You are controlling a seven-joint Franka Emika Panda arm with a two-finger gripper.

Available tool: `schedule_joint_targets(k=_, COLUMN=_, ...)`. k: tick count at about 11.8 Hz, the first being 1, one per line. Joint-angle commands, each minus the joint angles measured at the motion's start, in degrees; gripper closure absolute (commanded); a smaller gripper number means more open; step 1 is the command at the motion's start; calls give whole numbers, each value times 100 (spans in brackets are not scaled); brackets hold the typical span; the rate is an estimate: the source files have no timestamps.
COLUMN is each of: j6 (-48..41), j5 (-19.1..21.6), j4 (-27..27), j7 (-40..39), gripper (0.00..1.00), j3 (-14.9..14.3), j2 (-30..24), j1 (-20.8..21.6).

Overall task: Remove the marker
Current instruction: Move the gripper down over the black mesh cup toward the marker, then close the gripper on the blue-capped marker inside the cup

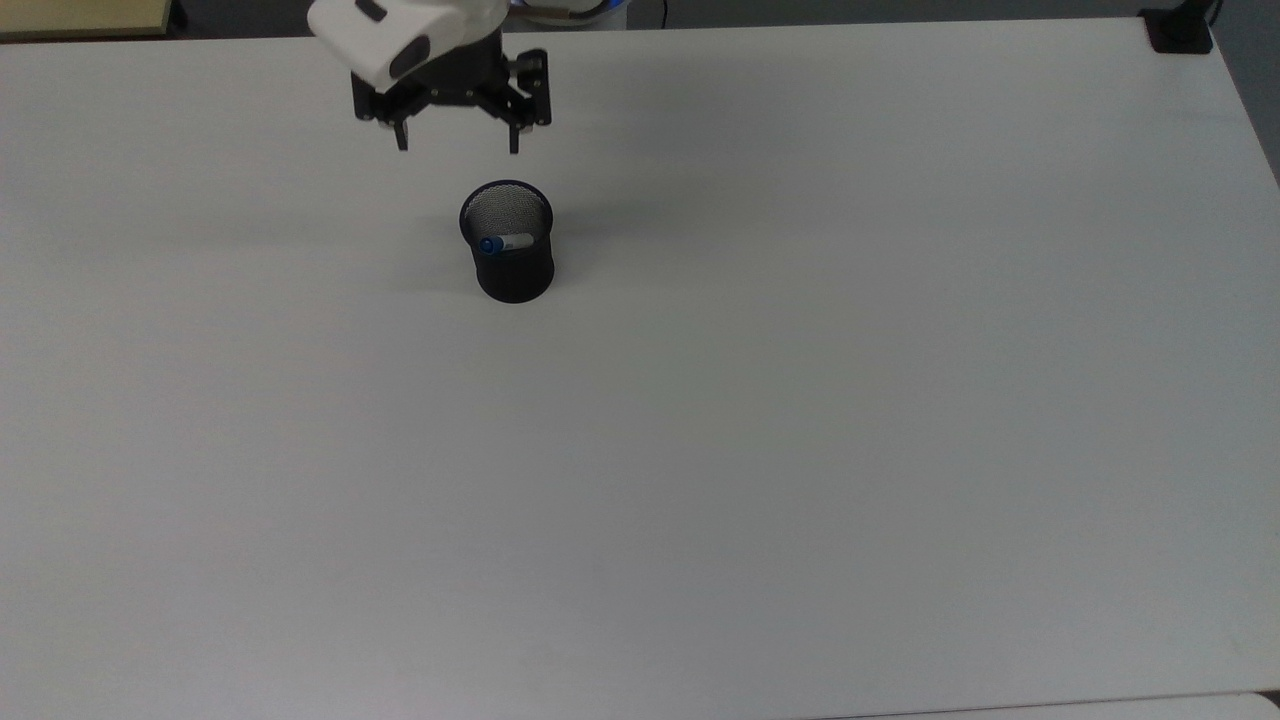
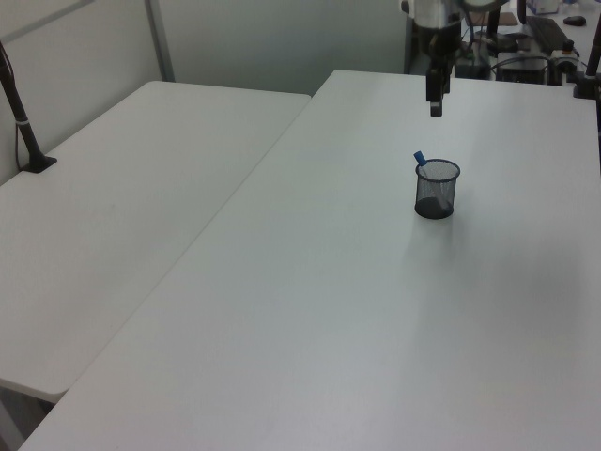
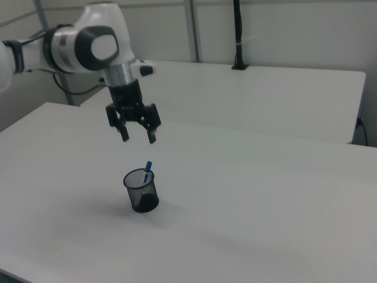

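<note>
Approach step: gripper (image 3: 138, 138) hanging above the table (image 1: 800, 450), fingers spread wide and holding nothing, near but not over the black mesh cup (image 3: 141, 190). Marker (image 3: 147, 170) leaning inside that cup, blue cap poking past the rim. Next, probably: centring over the cap, descending, then closing on it without knocking the cup.

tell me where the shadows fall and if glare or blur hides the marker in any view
Top view: soft grey shadow on the table to the top view's right of the mesh cup; the marker reads clearly, no glare. Right view: faint shadow beside the cup's base; the blue cap pokes out, slightly soft. Left view: even light; marker small but visible below the open gripper.
</note>
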Motion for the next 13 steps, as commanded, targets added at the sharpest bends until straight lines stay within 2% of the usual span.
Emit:
schedule_joint_targets(k=1, j6=524, j5=-17, j4=-277, j7=-124, gripper=20, j3=-16, j2=240, j1=-51)
schedule_joint_targets(k=5, j6=692, j5=-8, j4=-303, j7=-62, gripper=52, j3=-7, j2=574, j1=-7)
schedule_joint_targets(k=12, j6=1140, j5=0, j4=-409, j7=316, gripper=52, j3=37, j2=777, j1=37)
schedule_joint_targets(k=13, j6=1140, j5=1, j4=-409, j7=316, gripper=56, j3=46, j2=786, j1=72)
